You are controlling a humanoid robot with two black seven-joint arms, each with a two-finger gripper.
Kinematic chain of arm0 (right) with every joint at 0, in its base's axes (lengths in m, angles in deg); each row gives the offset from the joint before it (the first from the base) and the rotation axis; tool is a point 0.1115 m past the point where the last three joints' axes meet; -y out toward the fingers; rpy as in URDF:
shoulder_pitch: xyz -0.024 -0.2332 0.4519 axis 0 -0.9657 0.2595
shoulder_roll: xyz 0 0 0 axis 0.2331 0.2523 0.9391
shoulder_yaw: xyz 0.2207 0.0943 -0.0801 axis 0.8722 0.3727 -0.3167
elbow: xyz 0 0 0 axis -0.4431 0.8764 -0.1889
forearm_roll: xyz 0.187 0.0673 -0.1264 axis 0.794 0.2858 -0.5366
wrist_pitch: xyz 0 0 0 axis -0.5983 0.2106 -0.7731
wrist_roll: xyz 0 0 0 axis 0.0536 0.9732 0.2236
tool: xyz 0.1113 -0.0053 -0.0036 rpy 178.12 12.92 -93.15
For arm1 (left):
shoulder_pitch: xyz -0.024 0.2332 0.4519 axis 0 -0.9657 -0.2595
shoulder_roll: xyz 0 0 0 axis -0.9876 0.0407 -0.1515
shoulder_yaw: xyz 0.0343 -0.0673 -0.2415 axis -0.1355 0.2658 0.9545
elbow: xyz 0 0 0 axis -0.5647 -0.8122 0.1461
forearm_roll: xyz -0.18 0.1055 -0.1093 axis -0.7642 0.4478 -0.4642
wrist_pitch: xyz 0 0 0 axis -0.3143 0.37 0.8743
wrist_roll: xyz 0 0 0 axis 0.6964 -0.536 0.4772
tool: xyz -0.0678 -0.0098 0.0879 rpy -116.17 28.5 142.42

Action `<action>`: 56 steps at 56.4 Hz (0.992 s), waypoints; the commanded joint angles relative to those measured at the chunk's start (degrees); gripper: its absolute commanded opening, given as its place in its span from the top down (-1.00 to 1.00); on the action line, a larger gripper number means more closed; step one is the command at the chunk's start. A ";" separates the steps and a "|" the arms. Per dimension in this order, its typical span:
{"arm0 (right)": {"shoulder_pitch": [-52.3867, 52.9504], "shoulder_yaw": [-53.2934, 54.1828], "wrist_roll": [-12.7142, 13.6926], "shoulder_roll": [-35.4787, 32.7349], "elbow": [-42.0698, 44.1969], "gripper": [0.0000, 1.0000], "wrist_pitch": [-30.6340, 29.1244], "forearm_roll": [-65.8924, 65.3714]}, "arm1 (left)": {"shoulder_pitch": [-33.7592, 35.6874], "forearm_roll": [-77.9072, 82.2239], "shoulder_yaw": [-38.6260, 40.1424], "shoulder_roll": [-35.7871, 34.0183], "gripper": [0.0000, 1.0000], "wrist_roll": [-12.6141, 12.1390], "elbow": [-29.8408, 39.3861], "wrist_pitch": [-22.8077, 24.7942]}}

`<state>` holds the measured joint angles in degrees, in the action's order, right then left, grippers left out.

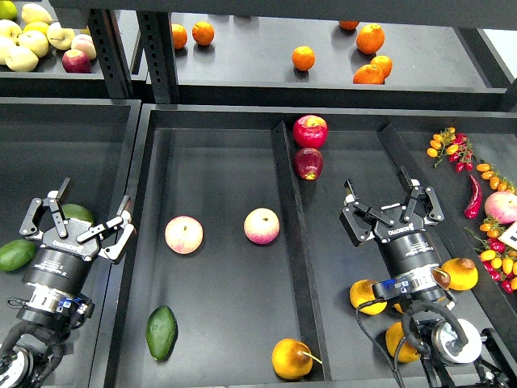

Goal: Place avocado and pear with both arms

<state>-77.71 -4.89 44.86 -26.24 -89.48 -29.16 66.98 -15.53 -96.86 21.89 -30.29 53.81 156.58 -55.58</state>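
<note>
The dark green avocado (161, 332) lies near the front of the middle tray's left compartment. The golden pear (292, 358) with a thin stem rests at the front of the same compartment, against the divider (287, 242). My left gripper (81, 217) hovers open over the left bin, to the upper left of the avocado, with nothing between its fingers. My right gripper (386, 206) hovers open over the right compartment, above and to the right of the pear, and is also empty.
Two pinkish apples (184, 234) (262, 225) lie mid-tray and two red apples (310, 131) at the back. Lighter green avocados (16, 255) sit in the left bin. Golden fruits (459, 273) surround my right arm. Oranges (304, 57) are on the shelf; a chili (473, 196) and small tomatoes far right.
</note>
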 commanded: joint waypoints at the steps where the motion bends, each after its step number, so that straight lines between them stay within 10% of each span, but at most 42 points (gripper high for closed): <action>1: -0.03 0.04 0.00 0.00 0.12 -0.99 0.00 0.00 | 0.00 -0.08 0.19 0.00 -0.99 0.77 0.05 0.00; 56: -0.03 -0.14 0.00 0.00 0.56 -0.99 -0.26 0.00 | -0.35 0.53 -0.16 0.00 -0.99 1.29 -0.04 0.00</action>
<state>-77.75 -4.85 44.86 -26.24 -89.01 -29.49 66.95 -15.88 -96.32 21.66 -30.29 55.10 156.54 -55.58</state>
